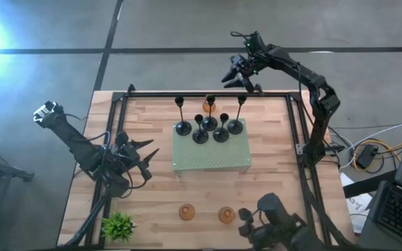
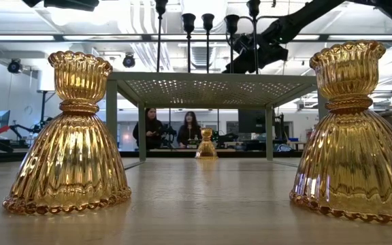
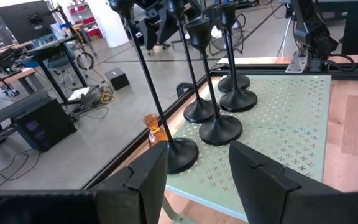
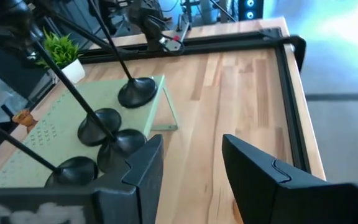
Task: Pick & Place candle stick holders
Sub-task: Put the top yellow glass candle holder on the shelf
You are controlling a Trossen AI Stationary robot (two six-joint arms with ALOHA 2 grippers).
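Standing clustered on the green perforated platform (image 1: 211, 157) at mid-surface, five black candle stick holders (image 1: 210, 124) appear already placed, while one amber holder (image 1: 209, 107) sits just behind them and two more amber holders (image 1: 186, 211) wait near the front edge. Judged from this, the step in hand is a reach between placements, and the next move brings the right pincer to the rightmost black holder. Right pincer (image 1: 237, 75) hovers beyond the far rail, partly open and empty; left pincer (image 1: 145, 157), also parted and holding nothing, waits left of the platform.
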